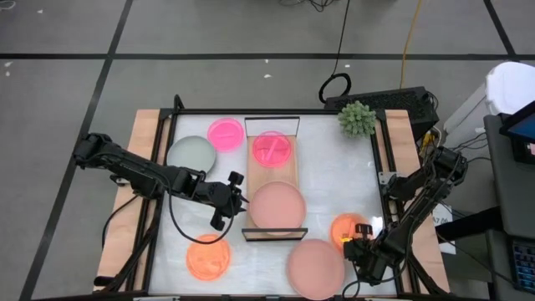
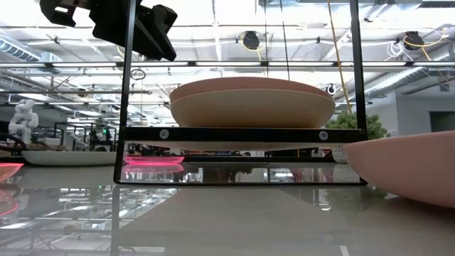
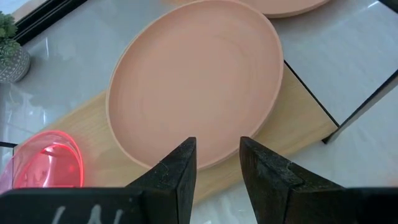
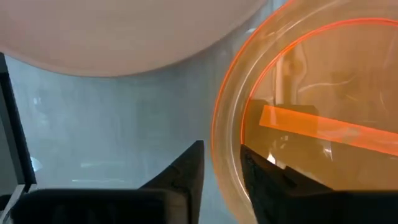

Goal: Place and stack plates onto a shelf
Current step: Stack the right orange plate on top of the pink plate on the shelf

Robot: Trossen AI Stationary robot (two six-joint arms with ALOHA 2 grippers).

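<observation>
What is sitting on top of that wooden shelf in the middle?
The shelf carries a hot-pink plate at its far end and a dusty-pink plate at its near end. The low view suggests a second, beige plate beneath the dusty-pink one; anything lower is hidden.

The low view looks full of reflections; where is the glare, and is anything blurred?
Low view: the glossy table mirrors the ceiling lights and the shelf; the near plate at right is soft. Right wrist view: the orange plate glows, its edges smeared.
</observation>
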